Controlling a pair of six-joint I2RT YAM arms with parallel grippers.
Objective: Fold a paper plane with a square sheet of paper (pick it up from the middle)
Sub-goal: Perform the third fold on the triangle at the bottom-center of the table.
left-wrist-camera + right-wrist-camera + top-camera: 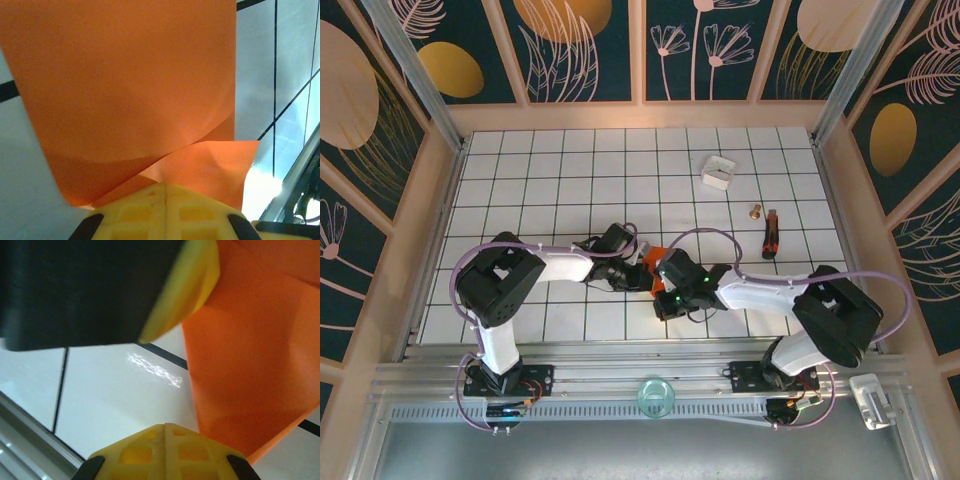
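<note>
Middle blocked, left and back open
The left arm (555, 265) and right arm (750, 290) meet over the orange paper (655, 256) near the table's (520, 180) front edge; a white box (717, 172), brass piece (756, 211) and red-and-black tool (770, 234) crowd the back right; the back left corner lies free

Down at six o'clock, the right gripper (164, 427) shows its two yellow fingers (135, 452) pressed flat together, with just a thin seam between them. From one to four o'clock spreads the square sheet of paper (250, 365), bright orange-red and bent with soft creases. Its lower corner dips in just beside the right-hand finger, though I cannot tell whether it is pinched. Up at eleven o'clock hangs a big black housing (85, 290) edged with a yellow pad (192, 285), blurred and close. Below it is the white gridded table (125, 395), and a metal rail (20, 440) runs along at eight o'clock.
</note>
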